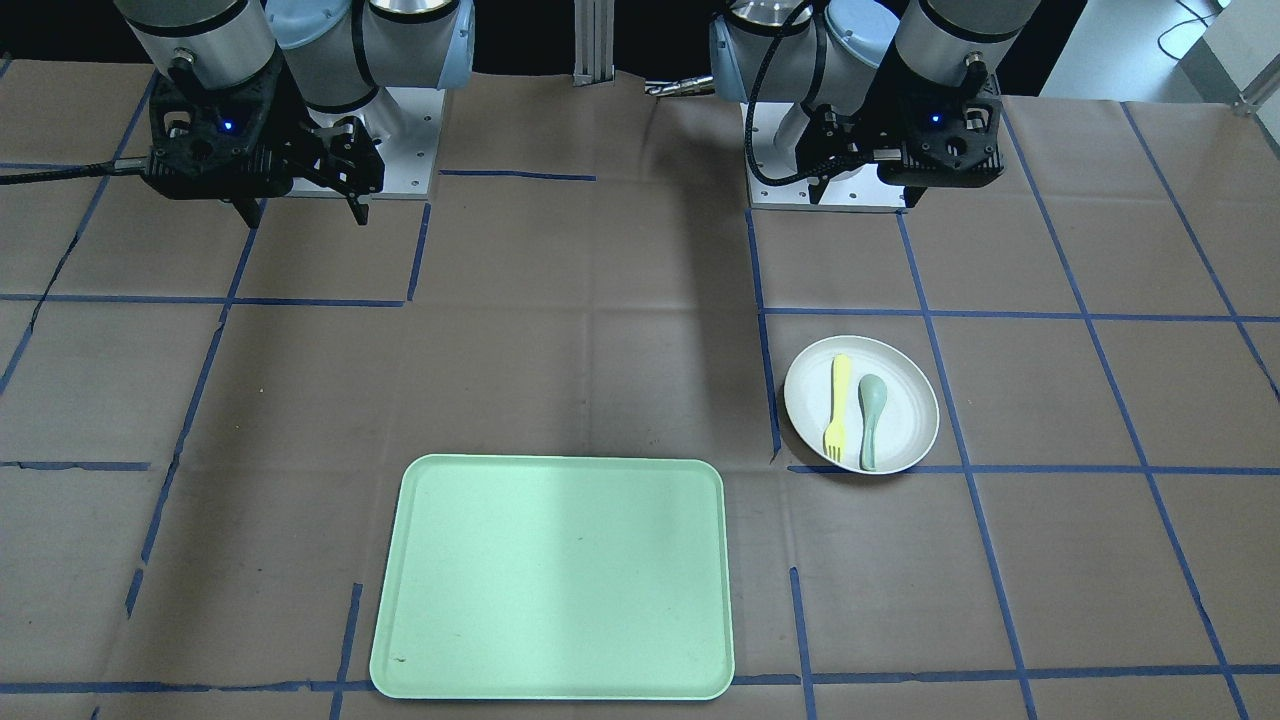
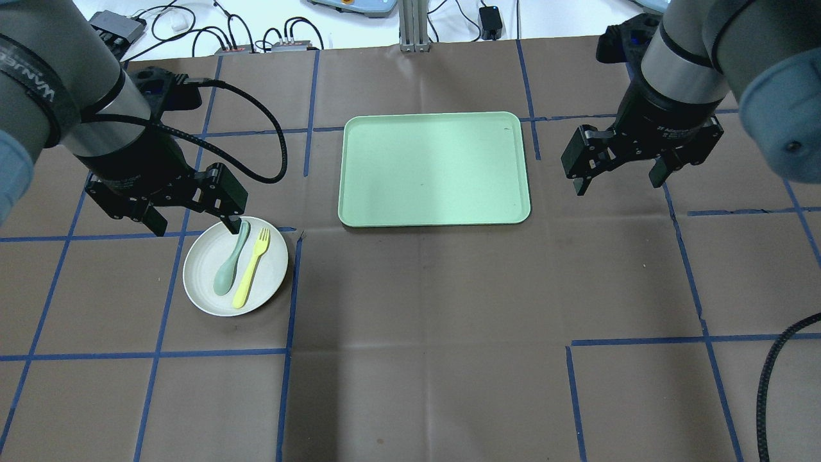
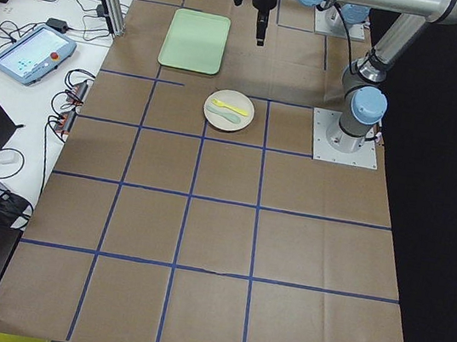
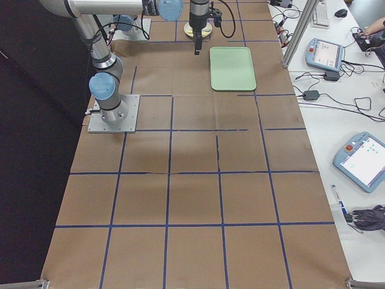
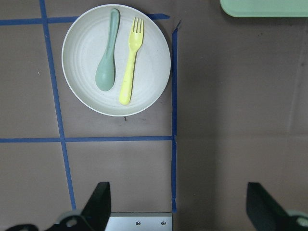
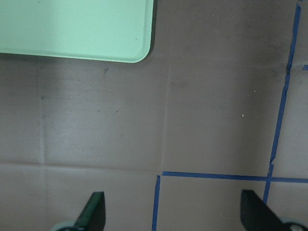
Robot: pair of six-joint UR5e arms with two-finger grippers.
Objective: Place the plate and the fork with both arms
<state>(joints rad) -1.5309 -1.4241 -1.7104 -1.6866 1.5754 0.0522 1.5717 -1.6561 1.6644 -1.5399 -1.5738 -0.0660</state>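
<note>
Left gripper (image 2: 195, 226) and right gripper (image 2: 617, 185) hover, fingers (image 2: 580, 183) spread, seemingly poised for the slim pale-yellow plastic fork (image 2: 251, 268) on the round off-white plate (image 2: 202, 276).

Plate (image 5: 79, 53): matt off-white, faintly speckled, smooth. Fork (image 5: 129, 72), spoon (image 5: 105, 77): matt plastic look. Tray (image 2: 436, 167): smooth mint plastic, slight sheen. Table cover (image 2: 423, 321): matt brown paper, creased, seamed. Blue tape lines (image 2: 160, 354): smooth, thin.

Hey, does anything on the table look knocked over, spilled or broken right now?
Nothing much. The plate sits flat with the fork and spoon lying side by side in it, nothing spilled. The only blemish is a small tear in the paper cover beside the plate.
</note>
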